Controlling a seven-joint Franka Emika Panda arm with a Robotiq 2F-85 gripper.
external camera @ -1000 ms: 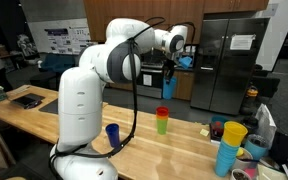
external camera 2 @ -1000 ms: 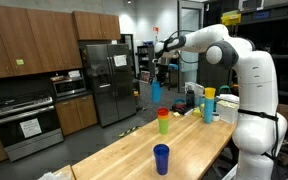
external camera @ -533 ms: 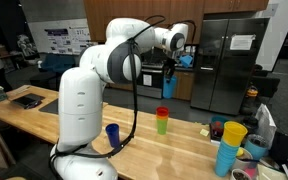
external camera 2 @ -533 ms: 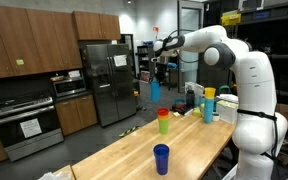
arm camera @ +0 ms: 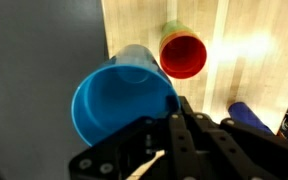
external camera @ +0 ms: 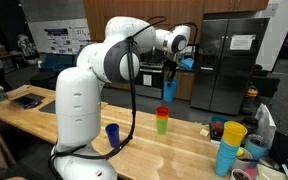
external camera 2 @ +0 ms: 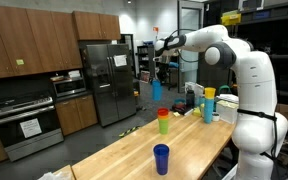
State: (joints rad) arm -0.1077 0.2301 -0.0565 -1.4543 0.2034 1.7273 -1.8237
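Your claw is pinched shut on the rim of a blue cup, one finger inside the wall and one outside. The cup hangs just below the claw, mouth up, high in the air; you can see it in both exterior views.

Well below the claw, on the table, a stack of cups stands upright with a red one on top. From the wrist it sits a little off to one side of the held cup, not straight under it. A dark blue cup stands farther off on the same table.

The blue cup looks like thin plastic: light, smooth and likely slippery, with a wall that probably gives if you squeeze it. I judge the rim a fair place to hold it, since the lip is the stiffest part. The grip covers only one side, though, so the cup could swing or tilt on a sudden move.
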